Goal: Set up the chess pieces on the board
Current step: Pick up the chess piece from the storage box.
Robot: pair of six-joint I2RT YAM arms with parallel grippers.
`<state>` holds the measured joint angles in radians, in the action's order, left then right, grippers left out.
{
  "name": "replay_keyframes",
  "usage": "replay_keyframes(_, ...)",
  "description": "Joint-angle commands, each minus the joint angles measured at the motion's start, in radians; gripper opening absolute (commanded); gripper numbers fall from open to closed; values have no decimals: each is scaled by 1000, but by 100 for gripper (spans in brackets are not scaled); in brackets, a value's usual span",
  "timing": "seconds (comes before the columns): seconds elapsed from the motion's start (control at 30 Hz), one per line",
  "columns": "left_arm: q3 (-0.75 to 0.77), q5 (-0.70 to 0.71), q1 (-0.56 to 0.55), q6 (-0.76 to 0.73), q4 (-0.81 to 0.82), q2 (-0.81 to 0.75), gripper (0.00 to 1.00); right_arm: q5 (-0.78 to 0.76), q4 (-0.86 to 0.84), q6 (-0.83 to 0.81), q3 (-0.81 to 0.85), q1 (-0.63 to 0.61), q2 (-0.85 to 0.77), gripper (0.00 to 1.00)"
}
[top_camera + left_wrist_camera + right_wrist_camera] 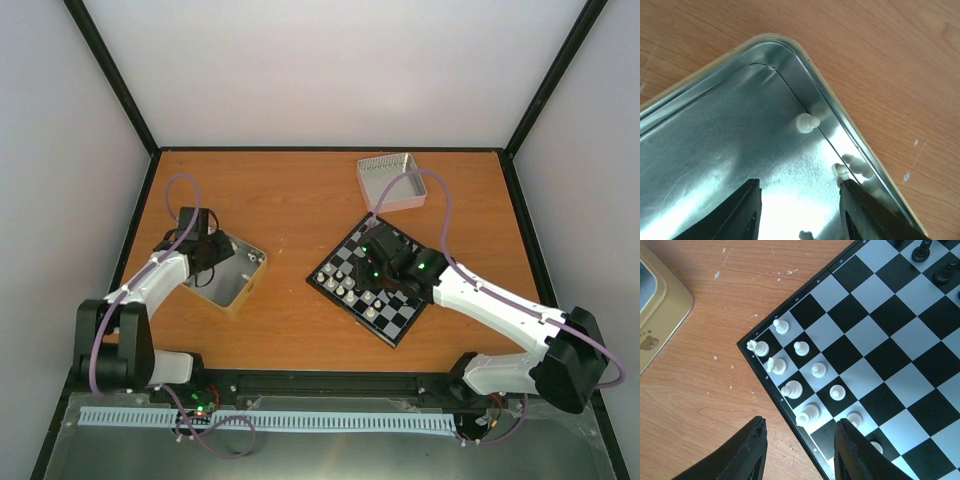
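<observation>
The board (396, 320) lies turned at an angle right of centre. Several cream-white chess pieces (791, 388) stand in two rows along its near-left corner, and black chessmen (922, 250) stand at the far side. My right gripper (800, 440) hangs open over that corner's frame, holding nothing; from above it (378, 262) is over the board. My left gripper (800, 202) is open, above the silver tray (700, 130). One white piece (807, 122) lies ahead of it near the tray's corner. Another white piece (841, 170) lies at the tip of the right finger (860, 210). A third white piece (805, 235) shows at the bottom edge between the fingers.
The left tray (250, 285) sits on the wooden table at the left; its gold outer wall (662, 305) shows in the right wrist view. A second silver tray (390, 180) stands at the back behind the board. White walls enclose the table.
</observation>
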<state>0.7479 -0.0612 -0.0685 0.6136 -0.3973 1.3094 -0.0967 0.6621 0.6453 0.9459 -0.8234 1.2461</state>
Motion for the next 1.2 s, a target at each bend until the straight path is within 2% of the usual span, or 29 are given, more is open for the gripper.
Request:
replay_keyframes(0.0, -17, 51, 4, -125, 199, 72, 46, -13, -43, 23, -6, 4, -12, 38)
replay_keyframes(0.17, -22, 64, 4, -178, 314, 158, 47, 4, -25, -9, 1, 7, -17, 38)
replay_keyframes(0.3, 40, 11, 4, -240, 318, 253, 46, 8, -12, -29, 11, 9, -23, 38)
replay_keyframes(0.4, 82, 34, 4, -270, 281, 306, 43, 1, -9, -35, 12, 13, -30, 38)
replay_keyframes(0.73, 96, -6, 3, -369, 314, 326, 43, 11, -4, -33, 17, 16, -29, 38)
replay_keyframes(0.97, 126, 38, 3, -389, 317, 351, 23, 15, 22, -49, 40, 17, -13, 37)
replay_keyframes(1.17, 170, 48, 3, -397, 308, 385, 16, 22, 19, -27, 42, 17, -8, 37)
